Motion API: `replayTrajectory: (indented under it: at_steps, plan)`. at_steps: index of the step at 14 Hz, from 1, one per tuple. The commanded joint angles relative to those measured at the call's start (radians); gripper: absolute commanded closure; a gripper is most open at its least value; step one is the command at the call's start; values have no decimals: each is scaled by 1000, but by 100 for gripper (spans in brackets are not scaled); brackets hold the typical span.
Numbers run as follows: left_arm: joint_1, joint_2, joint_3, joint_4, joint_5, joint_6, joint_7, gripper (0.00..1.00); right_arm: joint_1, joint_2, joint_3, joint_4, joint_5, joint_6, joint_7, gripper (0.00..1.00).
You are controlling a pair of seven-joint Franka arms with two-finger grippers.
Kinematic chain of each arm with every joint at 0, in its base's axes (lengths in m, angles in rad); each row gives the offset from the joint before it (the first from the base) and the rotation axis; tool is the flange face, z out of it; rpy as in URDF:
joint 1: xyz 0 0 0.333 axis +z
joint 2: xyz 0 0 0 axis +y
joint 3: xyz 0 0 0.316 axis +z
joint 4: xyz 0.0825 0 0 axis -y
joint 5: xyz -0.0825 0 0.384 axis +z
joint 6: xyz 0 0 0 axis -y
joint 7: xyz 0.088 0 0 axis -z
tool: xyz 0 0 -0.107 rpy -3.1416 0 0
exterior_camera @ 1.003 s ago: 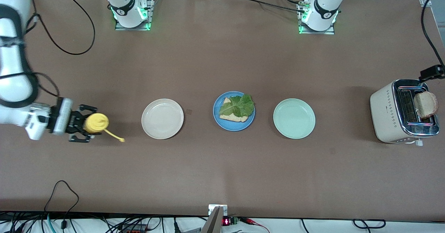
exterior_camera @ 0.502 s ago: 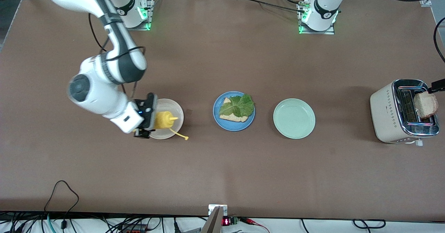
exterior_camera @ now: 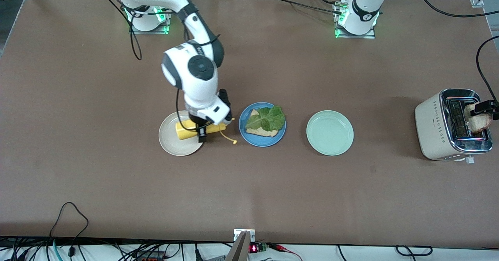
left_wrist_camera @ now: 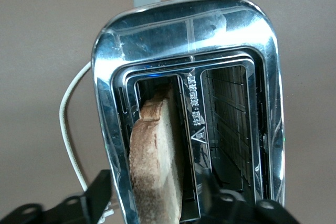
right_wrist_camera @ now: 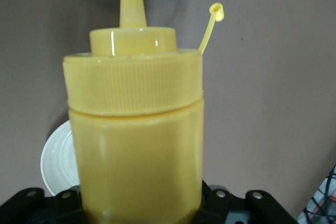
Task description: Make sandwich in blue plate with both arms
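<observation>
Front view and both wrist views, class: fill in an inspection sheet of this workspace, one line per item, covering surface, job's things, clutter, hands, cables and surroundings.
Surface: brown table, one cable loop on it.
Job's things: blue plate holds a toast slice under lettuce; a second slice stands in the toaster.
Clutter: cream plate, mint plate.
Hands: right hand grips a yellow squeeze bottle over the cream plate's edge, nozzle toward the blue plate; left hand is at the toaster slice, fingers either side.
Cables: black loop at the table's near edge.
Surroundings: arm bases lit green.
</observation>
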Motion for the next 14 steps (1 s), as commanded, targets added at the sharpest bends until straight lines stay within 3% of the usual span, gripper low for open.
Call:
replayTrajectory:
  at_steps: [1,3,6,9,14]
  plan:
    - [23,-3,-12,18,-23,-16,24,83,131,147,-130,189,-17,-89,8,100]
    - [21,-6,-15,21,-22,-17,32,94,183,210,-170,241,-15,-103,66,100]
    - [21,-27,-20,32,-20,-31,18,99,228,285,-234,277,-15,-103,99,100]
    - [15,-74,-23,41,-15,-103,-2,99,253,337,-285,306,-15,-102,100,100]
    - [12,-163,-46,43,-9,-235,-40,99,271,354,-293,323,-17,-122,103,100]
